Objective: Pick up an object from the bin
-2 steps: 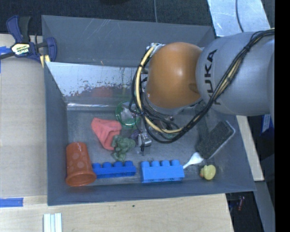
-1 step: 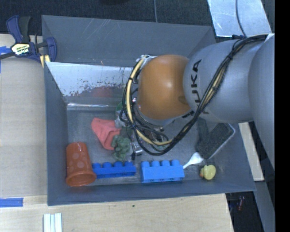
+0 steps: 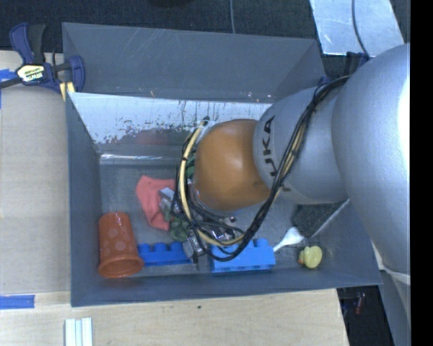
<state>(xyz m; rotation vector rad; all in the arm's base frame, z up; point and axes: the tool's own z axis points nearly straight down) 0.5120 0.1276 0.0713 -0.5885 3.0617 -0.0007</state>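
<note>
thing under the gripper: a row of blue toy bricks (image 3: 242, 256), lying flat along the bin's near wall, directly below the gripper (image 3: 195, 249) and running out to either side of it in the view
how it should handle: hard plastic, probably light and stiff. smooth sides could slip, and joined bricks might come apart
where to take hold: across the narrow width, near the middle of the row. the wall just beside it leaves little room
gripper state: cannot tell whether it is open or closed, cables and the orange cover (image 3: 227, 164) hide it
closest neighbours: a small dark green thing (image 3: 179, 227) just up-left of the gripper, and a soft-looking pink lump (image 3: 153, 197) beyond it
farther out: an orange cup (image 3: 117, 245) on its side at the row's left end. right of the gripper, a white scrap (image 3: 289, 238) and a small yellow piece (image 3: 311, 256)
container: grey bin (image 3: 83, 215)
</note>
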